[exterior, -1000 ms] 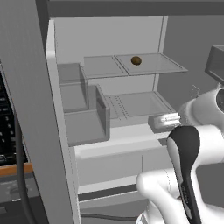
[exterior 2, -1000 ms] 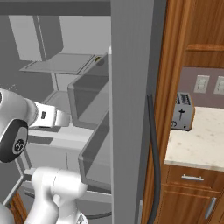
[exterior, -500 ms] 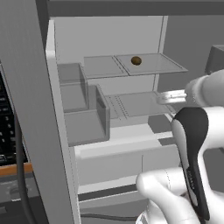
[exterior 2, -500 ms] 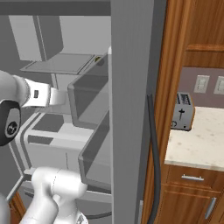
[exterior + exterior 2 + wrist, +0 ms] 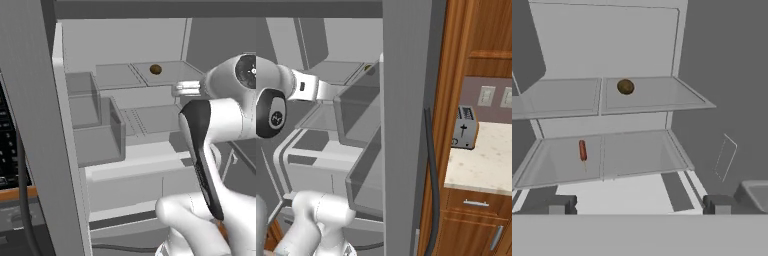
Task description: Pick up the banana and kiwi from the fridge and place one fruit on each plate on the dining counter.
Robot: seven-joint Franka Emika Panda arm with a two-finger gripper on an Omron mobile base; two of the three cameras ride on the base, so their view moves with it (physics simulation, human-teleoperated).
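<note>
The fridge (image 5: 125, 40) stands open in front of me. The kiwi (image 5: 625, 87), a small brown oval, lies on the upper translucent shelf (image 5: 657, 97), right of its middle seam; it also shows as the kiwi (image 5: 155, 69) in the left base view. My gripper (image 5: 639, 205) faces that shelf from a distance, open, with its fingertips (image 5: 559, 205) wide apart and nothing between them. My arm (image 5: 220, 115) is raised at the fridge's right side. The banana, the plates and the dining counter are out of view.
A thin red-orange stick-shaped item (image 5: 582, 150) lies on the lower shelf. Grey bins (image 5: 97, 135) sit at the fridge's left, with white drawers (image 5: 130, 175) below. The door's bins (image 5: 363, 130) and edge stand close on the right. A toaster (image 5: 465, 127) sits on a beige counter (image 5: 481, 165).
My hand has risen from the level of the lower shelf to near the upper shelf. The gripper has stayed open, and the kiwi has not moved.
</note>
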